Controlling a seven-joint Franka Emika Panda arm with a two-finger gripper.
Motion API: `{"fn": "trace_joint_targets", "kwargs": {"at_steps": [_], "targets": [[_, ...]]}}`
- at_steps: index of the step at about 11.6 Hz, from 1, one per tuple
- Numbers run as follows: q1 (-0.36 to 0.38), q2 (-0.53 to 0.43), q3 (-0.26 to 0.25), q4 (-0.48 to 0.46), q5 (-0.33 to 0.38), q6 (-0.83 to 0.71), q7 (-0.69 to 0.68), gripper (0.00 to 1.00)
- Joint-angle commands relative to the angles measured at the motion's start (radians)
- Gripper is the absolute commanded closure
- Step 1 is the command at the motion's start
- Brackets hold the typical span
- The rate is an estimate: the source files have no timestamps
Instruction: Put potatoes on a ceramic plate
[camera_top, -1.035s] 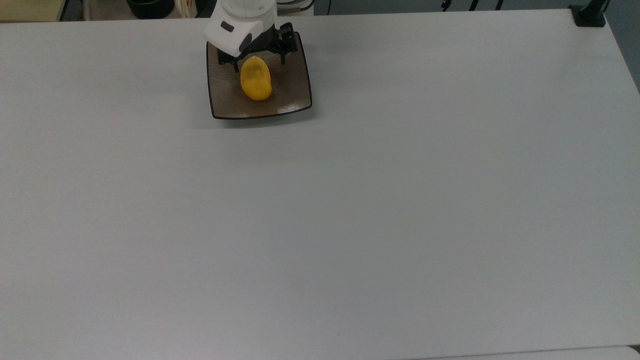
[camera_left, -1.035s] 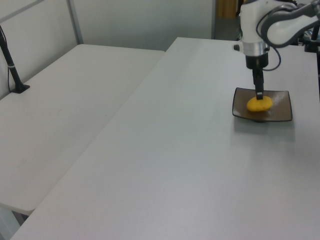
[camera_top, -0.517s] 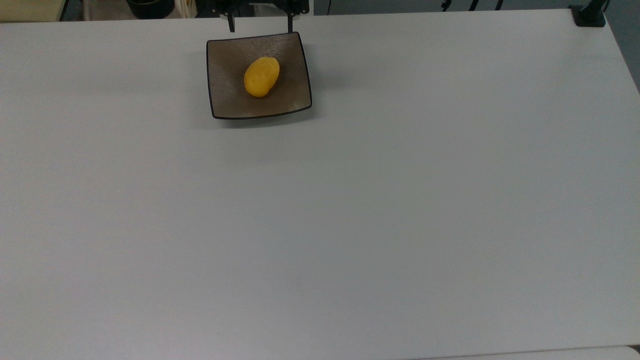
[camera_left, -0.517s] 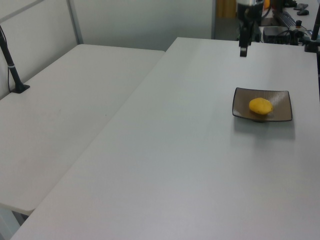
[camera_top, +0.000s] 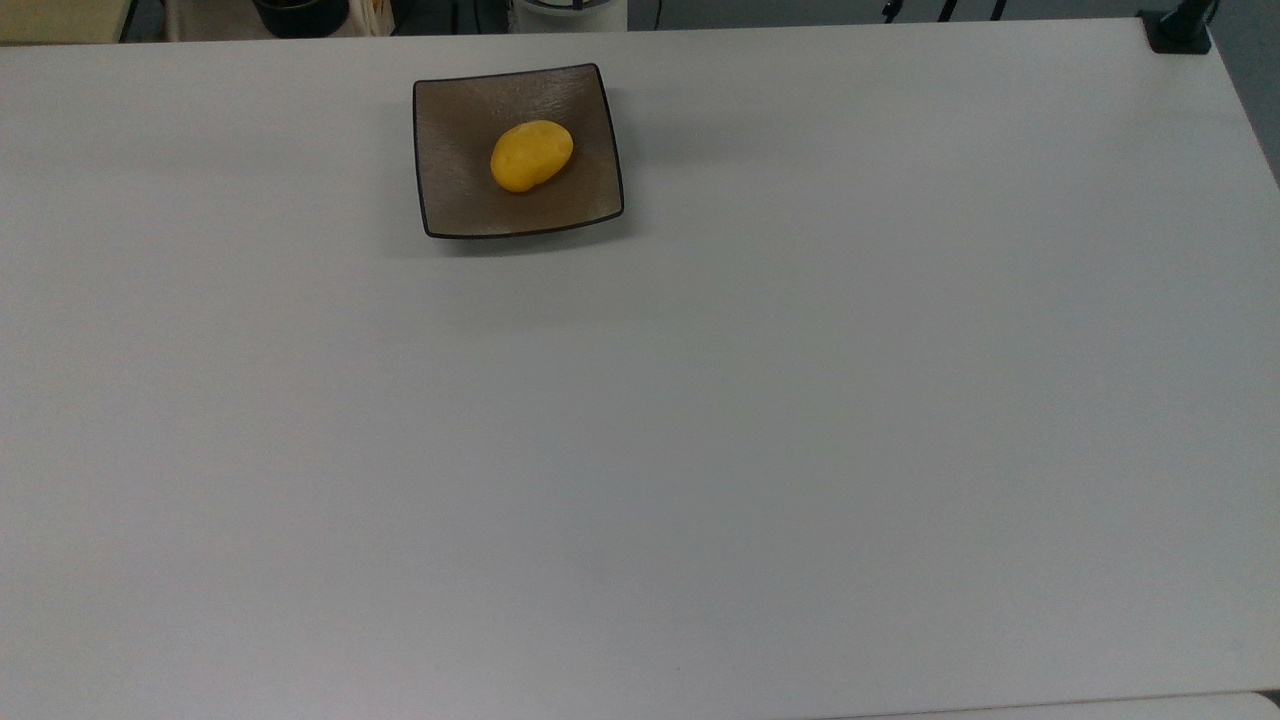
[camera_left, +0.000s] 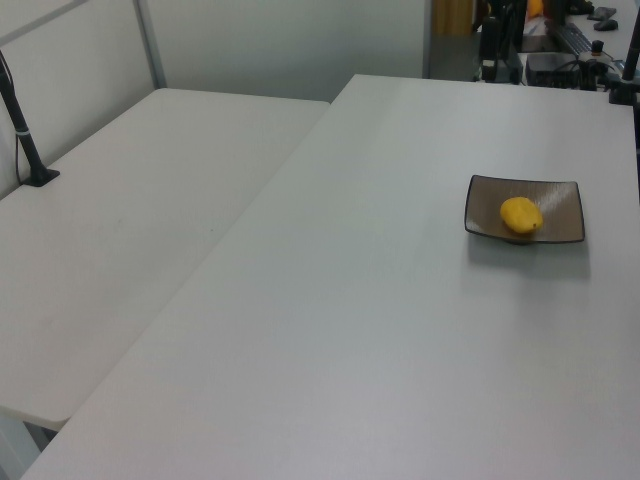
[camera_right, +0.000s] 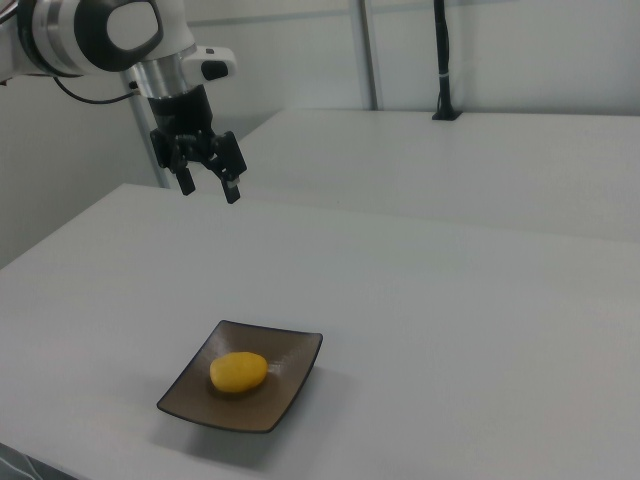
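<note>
Top view first: the potatoes (camera_top: 531, 155) (one smooth yellow oval lump) lay near the middle of the ceramic plate (camera_top: 455, 195), a square brown-grey dish with a thin black rim. The plate sat on the pale grey table (camera_top: 700, 420), close to the table's far edge and toward the top view's left.

Left view next: the potatoes (camera_left: 521, 215) rested on the ceramic plate (camera_left: 560, 225), which stood toward the left view's right on the table (camera_left: 350, 330). A second pale table (camera_left: 130, 210) ran alongside at the left view's left.

Right view last: the gripper (camera_right: 208, 186) hung high above the table (camera_right: 450, 320), well apart from the ceramic plate (camera_right: 275, 395), its two black fingers spread wide with nothing between them. The potatoes (camera_right: 238, 372) lay on the plate, nearer its side at the right view's left.
</note>
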Motion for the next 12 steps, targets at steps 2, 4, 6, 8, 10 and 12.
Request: {"fn": "trace_joint_targets", "kwargs": {"at_steps": [2,4,6,8,10,12], "targets": [[-0.002,0.016,0.0,0.017,0.038,0.017,0.012,0.0],[0.0,0.02,0.0,0.031,0.039,0.023,0.015,0.0],[0.0,0.033,0.0,0.034,0.076,0.07,0.013,0.0],[-0.005,0.068,0.004,0.057,0.114,0.13,0.012,0.0],[-0.005,0.076,0.006,0.055,0.119,0.167,0.012,0.0],[0.003,0.077,0.006,0.052,0.119,0.167,0.012,0.0]]}}
